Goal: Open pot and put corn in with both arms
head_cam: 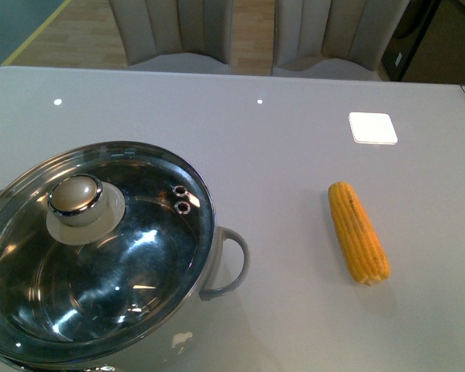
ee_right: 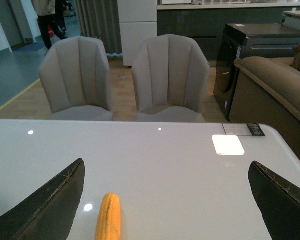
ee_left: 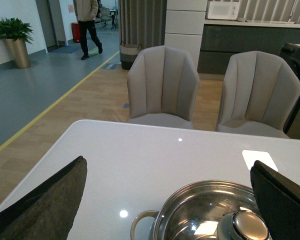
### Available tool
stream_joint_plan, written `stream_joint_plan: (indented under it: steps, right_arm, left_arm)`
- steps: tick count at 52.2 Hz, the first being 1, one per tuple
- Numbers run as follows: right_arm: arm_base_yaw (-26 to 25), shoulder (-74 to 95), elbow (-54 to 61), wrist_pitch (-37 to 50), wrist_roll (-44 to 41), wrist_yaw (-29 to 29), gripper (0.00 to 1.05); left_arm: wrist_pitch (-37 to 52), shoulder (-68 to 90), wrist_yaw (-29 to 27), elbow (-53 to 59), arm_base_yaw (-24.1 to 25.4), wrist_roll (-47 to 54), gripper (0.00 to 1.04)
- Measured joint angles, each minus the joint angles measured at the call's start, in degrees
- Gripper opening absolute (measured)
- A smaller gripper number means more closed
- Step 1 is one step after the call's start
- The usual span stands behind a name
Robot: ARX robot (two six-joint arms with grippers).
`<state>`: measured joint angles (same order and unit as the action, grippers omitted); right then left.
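The stainless-steel pot [head_cam: 242, 267] stood at the near left of the white counter [head_cam: 294, 132]. Its glass lid [head_cam: 139, 263] was closed on it, with the round knob [head_cam: 76, 194] on top. The corn cob [head_cam: 359, 231] lay on the counter well apart from the pot, to its right, untouched. The left tool [ee_left: 168, 164] was spread wide and held nothing; the pot showed in its gap. The right tool [ee_right: 166, 165] was also wide and empty, with the corn cob showing in its gap.
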<state>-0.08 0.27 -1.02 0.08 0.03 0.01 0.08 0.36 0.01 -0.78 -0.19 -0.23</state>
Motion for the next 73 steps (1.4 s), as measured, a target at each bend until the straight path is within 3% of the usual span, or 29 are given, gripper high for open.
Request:
stream_joint_plan:
  steps: [57,59,64,67,73]
  right_arm:
    - [0.0,0.0,0.0,0.0,0.0,0.0,0.96]
    - [-0.02,0.0,0.0,0.0,0.0,0.02,0.96]
    - [0.0,0.0,0.0,0.0,0.0,0.07,0.96]
    - [0.0,0.0,0.0,0.0,0.0,0.02,0.96]
    - [0.0,0.0,0.0,0.0,0.0,0.02,0.96]
  left_arm:
    - [0.0,0.0,0.0,0.0,0.0,0.0,0.98]
    - [-1.75,0.76,-2.64,-0.5,-0.68,-0.5,0.98]
    - [-12.39,9.73,-16.31,-5.25,-5.64,-2.93,0.98]
    - [-11.96,14.25,-19.1,-6.01,-7.04,-3.41,0.98]
    - [-6.01,21.38,-18.43,-7.17,-7.48,-3.41,0.98]
